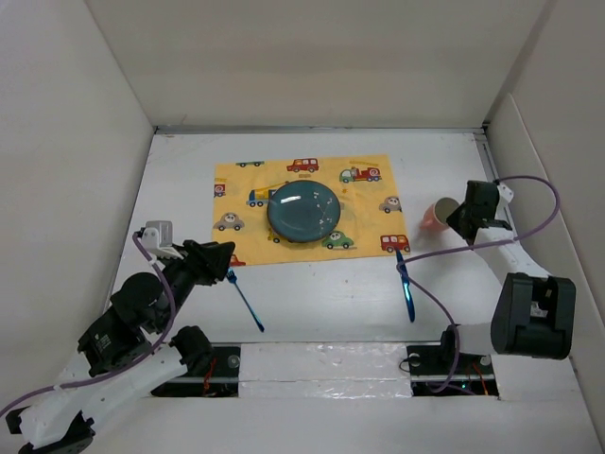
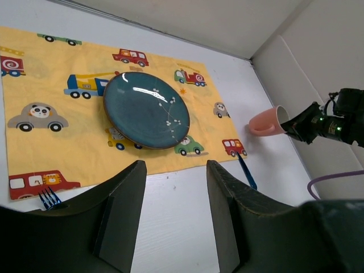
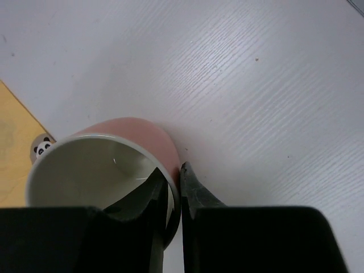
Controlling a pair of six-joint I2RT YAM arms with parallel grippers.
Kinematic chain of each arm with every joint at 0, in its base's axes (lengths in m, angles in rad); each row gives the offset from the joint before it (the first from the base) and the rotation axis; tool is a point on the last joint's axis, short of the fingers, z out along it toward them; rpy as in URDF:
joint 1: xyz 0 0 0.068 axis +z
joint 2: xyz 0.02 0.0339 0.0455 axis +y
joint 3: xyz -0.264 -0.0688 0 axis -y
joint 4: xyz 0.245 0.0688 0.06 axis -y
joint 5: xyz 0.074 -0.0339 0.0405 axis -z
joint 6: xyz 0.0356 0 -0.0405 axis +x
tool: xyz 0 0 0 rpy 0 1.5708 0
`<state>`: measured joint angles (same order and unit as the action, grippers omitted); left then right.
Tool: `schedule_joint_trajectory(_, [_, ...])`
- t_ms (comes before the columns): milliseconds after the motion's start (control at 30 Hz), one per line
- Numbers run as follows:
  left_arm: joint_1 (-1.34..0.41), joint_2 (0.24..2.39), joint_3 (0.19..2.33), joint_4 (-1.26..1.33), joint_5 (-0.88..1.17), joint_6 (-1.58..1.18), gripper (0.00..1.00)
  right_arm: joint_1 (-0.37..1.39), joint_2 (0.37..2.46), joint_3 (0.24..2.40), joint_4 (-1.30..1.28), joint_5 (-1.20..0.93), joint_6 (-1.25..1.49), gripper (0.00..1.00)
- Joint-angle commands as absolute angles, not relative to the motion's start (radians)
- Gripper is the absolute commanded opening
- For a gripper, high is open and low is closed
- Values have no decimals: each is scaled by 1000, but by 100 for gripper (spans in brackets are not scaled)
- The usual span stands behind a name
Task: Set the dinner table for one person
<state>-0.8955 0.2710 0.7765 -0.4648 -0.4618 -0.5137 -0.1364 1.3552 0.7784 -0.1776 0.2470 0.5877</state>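
Observation:
The white dinner table (image 1: 331,303) carries a yellow car-printed placemat (image 1: 236,184) with a dark teal plate (image 1: 304,212) on it. A blue fork (image 1: 245,299) lies below the mat's left corner. A blue knife (image 1: 406,284) lies below its right corner. My right gripper (image 3: 170,173) is shut on the rim of a pink cup (image 3: 131,133), one finger inside and one outside. The cup (image 1: 437,217) is tilted just right of the mat. My left gripper (image 2: 173,165) is open and empty over bare table, with the fork's tines (image 2: 50,198) to its left.
White walls close the table in at the back and both sides. The right arm's purple cable (image 1: 529,180) loops near the right wall. In the left wrist view the plate (image 2: 147,109), the cup (image 2: 267,121) and the knife (image 2: 247,172) show ahead.

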Motion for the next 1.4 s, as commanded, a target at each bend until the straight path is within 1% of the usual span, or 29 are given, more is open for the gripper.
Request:
schedule_joint_trajectory(0, [-899,293,773,-439,-472,-511,44,-89,1240,811,-56,262,600,0])
schedule_joint_trajectory(33, [-899,295,772,-431,-482,-508,44,-62,1232,830,-37,255,594,0])
schedule_joint_trajectory(133, [-899,324,775,-442,-506,-505,44,-12,1336,1024,-124,204,554,0])
schedule_joint_trajectory(167, [-899,346,778,-446,-509,-512,44,23,1424,1084,-146,177,516,0])
schedule_joint_trajectory(200, [-899,357,779,-452,-521,-514,43,40,1472,1198,-156,167,505,0])
schedule_joint_trajectory(267, [-899,385,784,-462,-538,-517,43,78,1566,1312,-196,135,479,0])
schedule_joint_trajectory(300, [-899,393,785,-463,-546,-520,43,87,1668,1435,-208,120,465,0])
schedule_joint_trajectory(367, [-899,416,787,-471,-551,-523,43,106,1776,1572,-300,95,434,0])
schedule_joint_trajectory(400, [-899,419,787,-471,-557,-523,43,123,1878,1636,-325,89,416,0])
schedule_joint_trajectory(433, [-899,428,788,-472,-564,-525,43,123,1931,1772,-395,90,404,0])
schedule_joint_trajectory(500, [-899,434,788,-476,-577,-526,43,152,2020,1888,-451,107,379,0])
schedule_joint_trajectory(533, [-899,440,790,-476,-580,-528,43,152,2093,1989,-507,109,367,0])
schedule_joint_trajectory(567, [-899,445,790,-476,-584,-526,43,166,2123,2028,-527,121,353,0])
schedule_joint_trajectory(733, [-890,477,793,-476,-584,-526,43,178,2245,2198,-593,195,318,0])
schedule_joint_trajectory(833, [-890,483,792,-472,-581,-522,44,178,2269,2221,-621,184,307,0])
schedule_joint_trajectory(1100, [-881,486,788,-462,-572,-518,44,169,2270,2165,-629,207,282,0])
schedule_joint_trajectory(1300, [-881,486,788,-463,-571,-518,44,160,2319,2189,-633,195,282,0])
schedule_joint_trajectory(1367, [-881,483,788,-466,-574,-519,44,160,2335,2223,-643,180,282,8])
